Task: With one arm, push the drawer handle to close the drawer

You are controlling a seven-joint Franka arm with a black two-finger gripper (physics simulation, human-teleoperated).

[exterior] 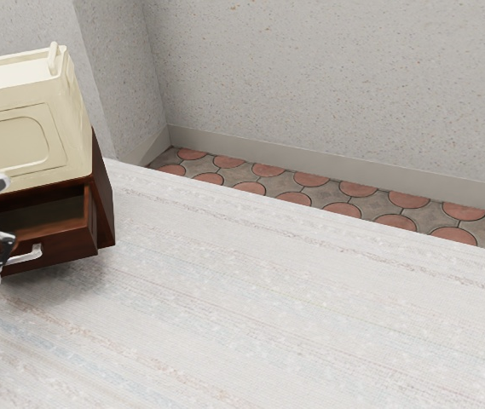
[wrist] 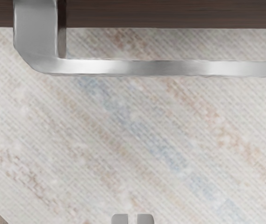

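Wrist view: tool standing slightly open, narrow gap, gripping nothing; drawer handle showing apart from it. Low push risking slipping under the bar.

Exterior view: drawer sitting open, left; off-centre pushing risking a jam. Pale streaked table stretching right; speckled wall rising beyond round-patterned tiles.

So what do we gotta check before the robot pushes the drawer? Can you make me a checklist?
1. Drawer open, ready for pushing: ok.
2. Gripper in front of the handle: ok.
3. Gripper touching the handle: not ok, the wrist view shows a gap.
4. Cream box resting on the cabinet: ok.
5. Nothing inside to jam the drawer: cannot tell, part of the inside is hidden.
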